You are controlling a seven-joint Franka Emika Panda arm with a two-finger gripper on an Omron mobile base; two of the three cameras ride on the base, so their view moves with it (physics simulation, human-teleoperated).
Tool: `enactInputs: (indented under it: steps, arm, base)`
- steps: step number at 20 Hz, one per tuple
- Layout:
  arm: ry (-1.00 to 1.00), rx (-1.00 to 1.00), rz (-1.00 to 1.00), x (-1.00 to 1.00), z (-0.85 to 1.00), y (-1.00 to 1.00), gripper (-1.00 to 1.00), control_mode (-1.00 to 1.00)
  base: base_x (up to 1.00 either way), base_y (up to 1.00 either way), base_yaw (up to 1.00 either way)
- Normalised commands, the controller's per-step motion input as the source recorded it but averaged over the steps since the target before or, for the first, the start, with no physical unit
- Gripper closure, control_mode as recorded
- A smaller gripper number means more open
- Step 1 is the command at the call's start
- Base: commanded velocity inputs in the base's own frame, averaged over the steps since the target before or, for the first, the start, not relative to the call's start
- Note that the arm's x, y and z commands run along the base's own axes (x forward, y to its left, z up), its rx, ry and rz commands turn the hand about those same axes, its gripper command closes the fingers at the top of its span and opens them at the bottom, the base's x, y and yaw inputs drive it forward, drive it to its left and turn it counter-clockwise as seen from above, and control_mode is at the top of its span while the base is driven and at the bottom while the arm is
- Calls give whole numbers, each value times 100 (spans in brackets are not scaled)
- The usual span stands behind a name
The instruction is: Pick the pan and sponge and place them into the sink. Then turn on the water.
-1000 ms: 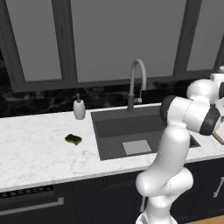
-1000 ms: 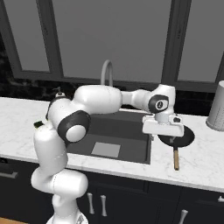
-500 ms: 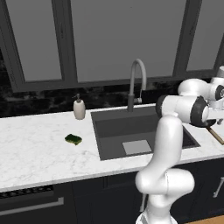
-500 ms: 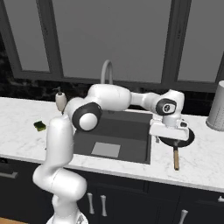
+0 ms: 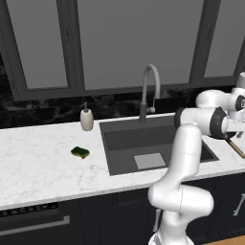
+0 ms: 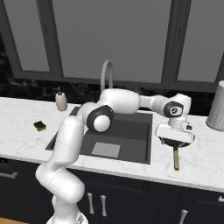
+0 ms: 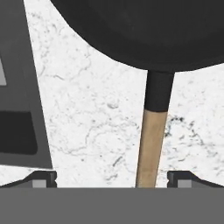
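So I'm parked in a kitchen, clearly a rendered one. There's a white marble counter (image 5: pixel 33 162) with a dark recessed sink (image 5: pixel 125 136) and a grey gooseneck faucet (image 5: pixel 149 91), a soap dispenser (image 5: pixel 86 117) by the black backsplash (image 5: pixel 43 112), big dark-framed windows (image 5: pixel 134 40) above, dark cabinets (image 6: pixel 131 197) with silver handles below, and a metal canister (image 6: pixel 216 107) further along.

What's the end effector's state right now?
End effector: open, holding nothing, fingertips either side of the pan's handle.
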Motion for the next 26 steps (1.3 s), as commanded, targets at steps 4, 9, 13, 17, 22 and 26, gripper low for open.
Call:
enactInputs:
  steps: [4, 9, 13, 17, 22, 26]
  arm:
    - [0, 0, 0, 10, -43, -13, -100, -100]
    - [0, 0, 0, 10, -42, -12, -100, -100]
    - [0, 0, 0, 14, -35, -2, -100, -100]
    - [0, 0, 0, 10, -23, 0, -100, -100]
    - [0, 0, 0, 9, -20, 0, -100, -100]
    - [0, 0, 0, 3, -16, 0, -100, -100]
  base:
    - [0, 0, 0]
    - [0, 0, 0]
    - [0, 0, 0]
    - [0, 0, 0]
    - [0, 0, 0]
    - [0, 0, 0]
